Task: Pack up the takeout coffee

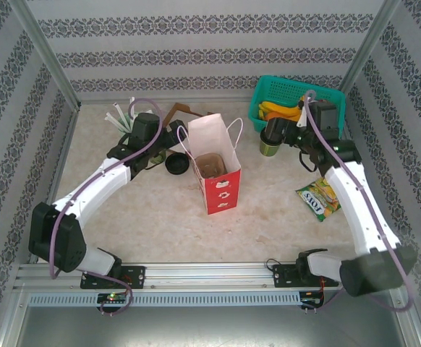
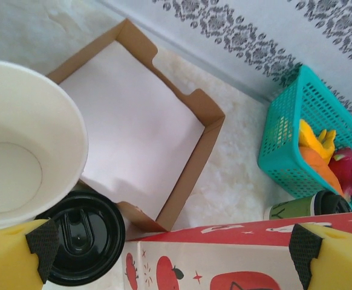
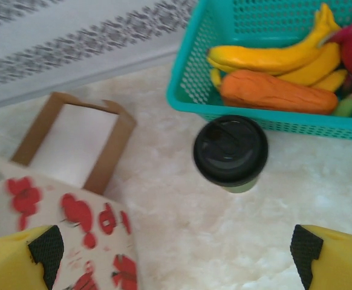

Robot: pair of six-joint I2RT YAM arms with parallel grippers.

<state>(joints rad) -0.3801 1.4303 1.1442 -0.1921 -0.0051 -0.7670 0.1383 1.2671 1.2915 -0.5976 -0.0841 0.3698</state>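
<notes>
The coffee (image 3: pixel 230 151) is a small green paper cup closed with a round black lid. It stands upright and free on the desk (image 3: pixel 224 241), just in front of the teal basket (image 3: pixel 188 90). From above, the lid hides nearly all of it and only a sliver of green wall peeks out beneath. From the left wrist its green side (image 2: pixel 291 208) shows dark markings.

Well apart, on the other side of the red bag (image 1: pixel 221 191), an open cup (image 2: pixel 19 157) stands with its cream-white inside bare. A loose lid (image 2: pixel 82 235), black and round, lies flat on the desk just beside it, close to the bag's corner.
</notes>
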